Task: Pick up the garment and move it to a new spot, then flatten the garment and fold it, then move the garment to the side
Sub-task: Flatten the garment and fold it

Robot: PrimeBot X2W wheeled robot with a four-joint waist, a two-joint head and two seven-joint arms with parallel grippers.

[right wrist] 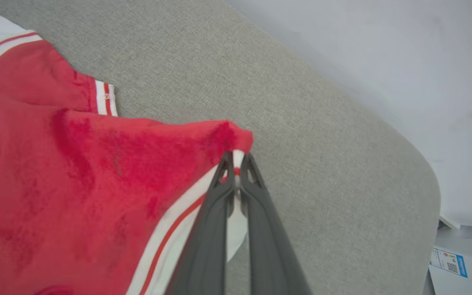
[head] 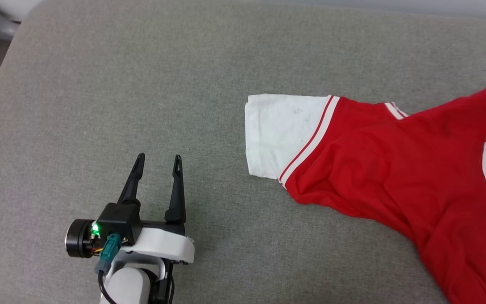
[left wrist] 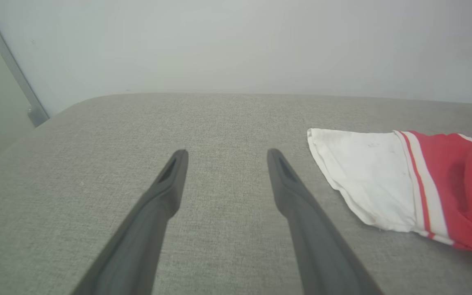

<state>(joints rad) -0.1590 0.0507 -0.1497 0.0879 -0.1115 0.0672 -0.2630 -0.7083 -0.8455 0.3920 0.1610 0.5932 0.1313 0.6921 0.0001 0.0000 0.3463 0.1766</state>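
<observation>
Red garment (head: 395, 169), rumpled, white-sleeved, right pincer (right wrist: 237, 157) gripping it, grey woven surface (head: 141, 84)

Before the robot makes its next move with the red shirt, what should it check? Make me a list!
1. Right gripper holds the garment: ok, it is shut on the fabric by a white-striped seam.
2. Left gripper ready to grab: ok, it is open and holding nothing.
3. Left gripper at the white sleeve: not ok, bare grey fabric surface lies between them.
4. Garment flat: not ok, it is wrinkled and bunched up at the right gripper.
5. Whole garment on the grey fabric surface: cannot tell, it runs past the head view's edge.
</observation>
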